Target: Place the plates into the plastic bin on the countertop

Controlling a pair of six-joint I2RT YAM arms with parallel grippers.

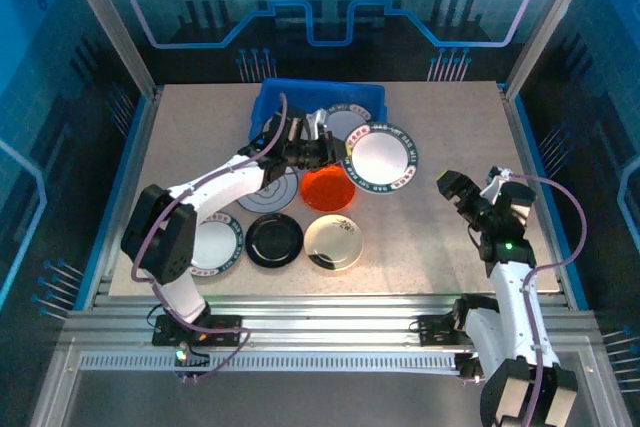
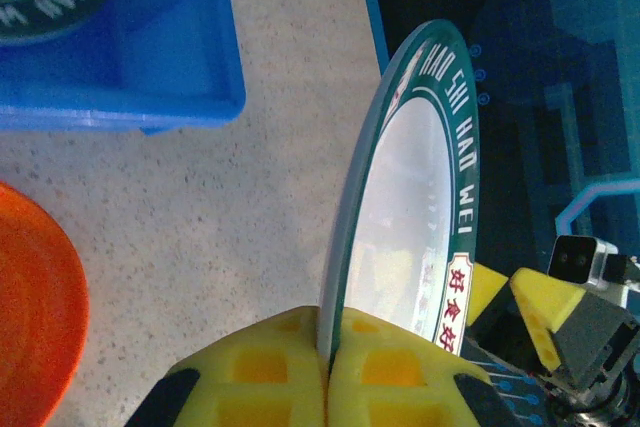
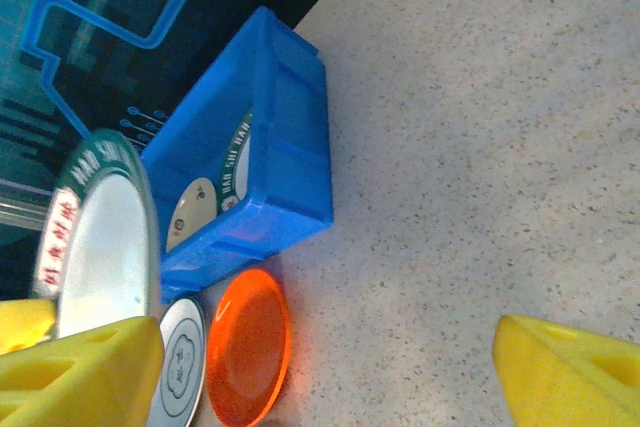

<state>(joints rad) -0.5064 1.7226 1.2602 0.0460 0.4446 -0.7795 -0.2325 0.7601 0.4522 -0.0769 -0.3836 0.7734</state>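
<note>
My left gripper (image 1: 338,153) is shut on the rim of a white plate with a dark green lettered rim (image 1: 380,157), held just off the right front corner of the blue plastic bin (image 1: 320,107). In the left wrist view the plate (image 2: 410,217) stands edge-on between my yellow fingers (image 2: 250,377). Another green-rimmed plate (image 1: 343,122) lies inside the bin. An orange plate (image 1: 328,189), a grey-white plate (image 1: 270,190), a black plate (image 1: 275,240), a cream plate (image 1: 333,243) and a dark-rimmed white plate (image 1: 215,245) lie on the countertop (image 1: 430,247). My right gripper (image 1: 472,187) hangs open at the right, holding nothing.
The right wrist view shows the bin (image 3: 280,147) with two plates leaning in it, the orange plate (image 3: 250,347) and bare countertop (image 3: 450,197) between my fingers. Aluminium rails (image 1: 330,332) run along the near edge; blue walls enclose the table.
</note>
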